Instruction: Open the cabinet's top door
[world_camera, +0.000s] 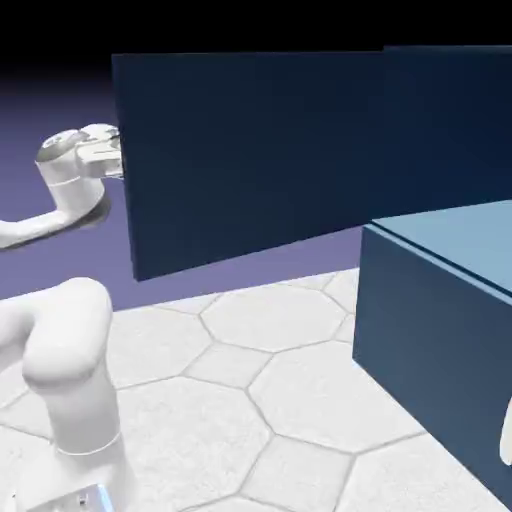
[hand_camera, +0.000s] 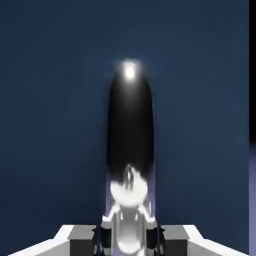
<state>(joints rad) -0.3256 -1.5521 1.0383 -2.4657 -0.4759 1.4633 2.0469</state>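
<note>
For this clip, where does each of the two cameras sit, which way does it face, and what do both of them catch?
Exterior view: fixed beside the robot, facing the cabinet; the white arm rises at lower left, its hand at the swung-out top door.
Hand view: on the hand, looking along the gripper at the door panel; the silver handle stands between the fingertips, which seem closed on it.
Shared: the top door and the gripper.

The top door (world_camera: 250, 150) is dark navy-blue and plain, its handle (hand_camera: 130, 135) glossy black-silver with a white glint. The cabinet (world_camera: 430, 330) is navy with a light-blue top surface. The arm (world_camera: 65, 350) is white; the floor (world_camera: 270, 400) is white with a hexagon pattern, before a violet backdrop (world_camera: 60, 110).
</note>
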